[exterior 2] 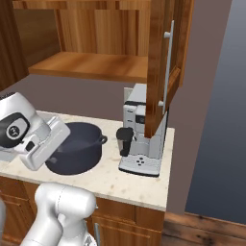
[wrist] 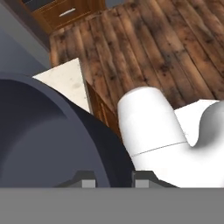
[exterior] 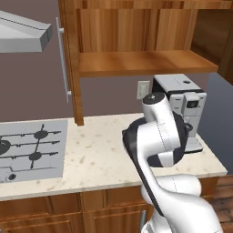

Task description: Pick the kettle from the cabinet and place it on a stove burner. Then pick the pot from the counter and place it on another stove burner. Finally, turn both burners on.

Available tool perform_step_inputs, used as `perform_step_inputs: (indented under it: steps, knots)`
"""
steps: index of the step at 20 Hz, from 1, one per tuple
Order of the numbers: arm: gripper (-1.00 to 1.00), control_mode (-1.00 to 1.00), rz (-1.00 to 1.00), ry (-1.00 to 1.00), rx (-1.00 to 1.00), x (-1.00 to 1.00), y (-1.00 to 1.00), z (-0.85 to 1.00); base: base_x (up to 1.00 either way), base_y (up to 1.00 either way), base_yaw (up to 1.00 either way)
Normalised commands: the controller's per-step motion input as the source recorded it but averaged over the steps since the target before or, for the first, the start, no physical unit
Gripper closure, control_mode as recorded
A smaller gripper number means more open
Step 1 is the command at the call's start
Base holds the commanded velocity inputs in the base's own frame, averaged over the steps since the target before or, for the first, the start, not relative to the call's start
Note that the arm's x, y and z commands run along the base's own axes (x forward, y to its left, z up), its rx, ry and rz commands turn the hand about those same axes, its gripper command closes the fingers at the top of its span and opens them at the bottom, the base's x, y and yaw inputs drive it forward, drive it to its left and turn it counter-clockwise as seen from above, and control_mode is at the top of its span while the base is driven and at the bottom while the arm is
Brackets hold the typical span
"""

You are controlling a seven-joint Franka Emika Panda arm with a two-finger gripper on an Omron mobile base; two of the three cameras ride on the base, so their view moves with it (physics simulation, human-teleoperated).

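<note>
The wide dark blue-grey pot (exterior 2: pixel 79 144) stands on the beige counter (exterior 2: pixel 120 180) to the left of the coffee machine. My gripper (exterior 2: pixel 50 156) is at the pot's near left rim. In the hand view the pot (wrist: pixel 48 140) bulks at the left, and its wall runs down between my gripper's (wrist: pixel 113 180) two tips, which are shut on it. The wooden cabinet (exterior: pixel 136 63) hangs open above, its shelf bare. The silver cooktop (exterior: pixel 32 148) lies at the left with black burners (exterior: pixel 41 134). A dark rounded shape (exterior: pixel 2 146) sits at its left edge; I cannot tell what it is.
A white-and-black coffee machine (exterior 2: pixel 139 139) stands right of the pot, under the open cabinet door (exterior 2: pixel 161 62). A grey range hood (exterior: pixel 25 32) hangs over the cooktop. My own arm (exterior: pixel 157 136) blocks the pot in the left base view. Wooden floor (wrist: pixel 153 43) lies beyond the counter edge.
</note>
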Motion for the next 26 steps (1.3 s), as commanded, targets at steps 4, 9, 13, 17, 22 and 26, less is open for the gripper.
perform_step_inputs:
  steps: [4, 9, 13, 17, 22, 26]
  knots:
    - [1.0, -1.0, 0.0, 0.0, 0.0, -0.01, 0.12, 0.0, 0.0, 0.0, 0.0]
    - [1.0, -1.0, 0.0, 0.0, 0.0, -0.02, 0.0, 0.0, 0.0, 0.0, 0.0]
    - [1.0, 1.0, 0.0, -0.06, 0.0, -0.21, 0.0, 0.0, -0.33, 0.0, 0.0]
    - [1.0, 1.0, 0.0, 0.0, 0.0, 0.0, 0.0, 0.0, -0.65, 0.22, 0.0]
    - [1.0, 1.0, 0.0, 0.0, 0.0, 0.0, 0.0, 0.0, -0.56, 0.46, 0.0]
    - [1.0, 1.0, 0.0, 0.0, 0.0, 0.0, 0.0, 0.0, -0.4, 0.68, 0.0]
